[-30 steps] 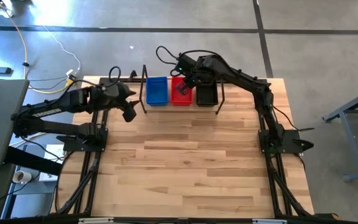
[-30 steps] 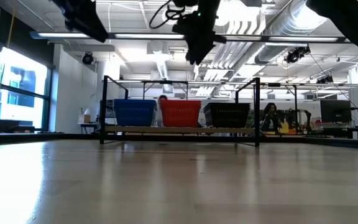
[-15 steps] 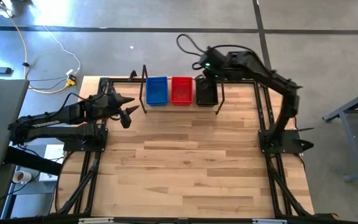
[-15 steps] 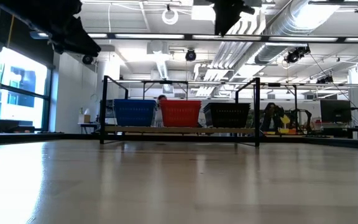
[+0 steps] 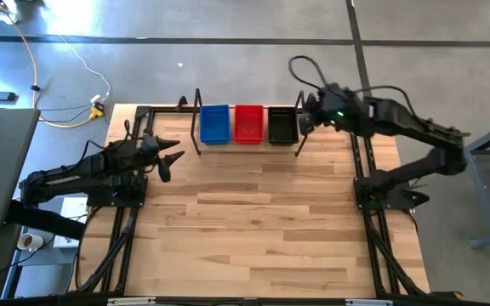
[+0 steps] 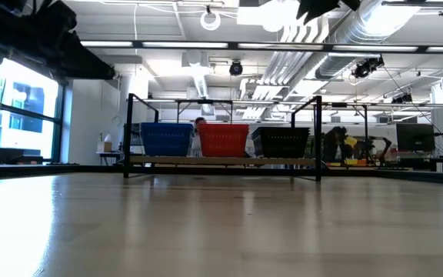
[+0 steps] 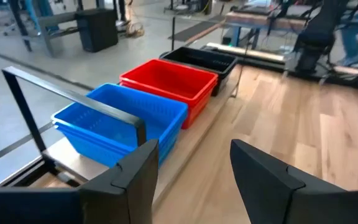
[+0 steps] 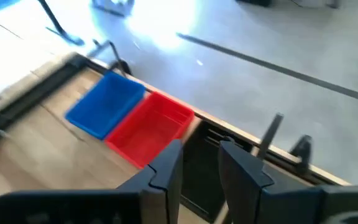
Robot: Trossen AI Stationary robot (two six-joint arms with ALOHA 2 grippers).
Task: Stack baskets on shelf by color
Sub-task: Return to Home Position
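Observation:
Three basket stacks stand side by side on the shelf's plank [image 6: 221,161] at the table's far edge: blue [image 5: 214,124], red [image 5: 248,123], black [image 5: 282,125]. In the low view they show as blue [image 6: 166,140], red [image 6: 223,140] and black [image 6: 281,141] between the black wire uprights. My left gripper [image 5: 170,159] hovers open left of the shelf, facing the blue stack [image 7: 120,121]; its fingertips [image 7: 194,180] hold nothing. My right gripper [image 5: 306,115] is raised and open beside the shelf's right upright; it [image 8: 201,168] looks down over the red [image 8: 151,127] and blue [image 8: 104,106] stacks.
The wide slatted wooden tabletop [image 5: 262,221] stretches from the shelf to the near edge. Both arm bases stand at the table's left and right sides. Cables lie on the floor beyond the far edge. Room fixtures and a person show behind the shelf in the low view.
My right gripper has drawn away from above the red stack, rising and swinging toward the table's right, past the shelf's right upright. My left gripper has pulled back slightly toward the table's left and near edges. The baskets have stayed in place.

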